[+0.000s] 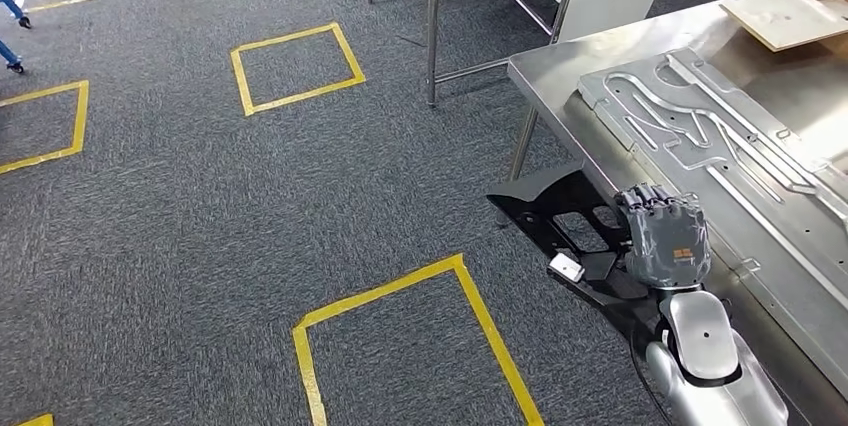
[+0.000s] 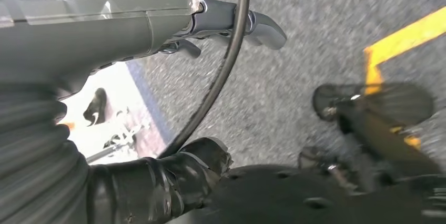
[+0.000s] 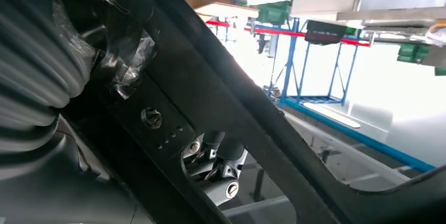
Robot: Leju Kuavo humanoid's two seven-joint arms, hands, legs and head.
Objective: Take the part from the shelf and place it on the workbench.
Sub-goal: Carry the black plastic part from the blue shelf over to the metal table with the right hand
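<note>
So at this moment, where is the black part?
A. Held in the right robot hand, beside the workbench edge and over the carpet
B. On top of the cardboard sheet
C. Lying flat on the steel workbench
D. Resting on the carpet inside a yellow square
A: in the head view the right robot hand grips the black part, which hangs over the carpet just off the edge of the workbench.

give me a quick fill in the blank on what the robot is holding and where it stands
1. The right hand holds a flat ____ part with cut-out openings.
2. The part hangs beside the steel workbench, above the grey ____.
3. On the workbench lies a large ribbed ____ panel.
4. The squares taped on the floor are ____.

Missing words: black; carpet; metal; yellow
</note>
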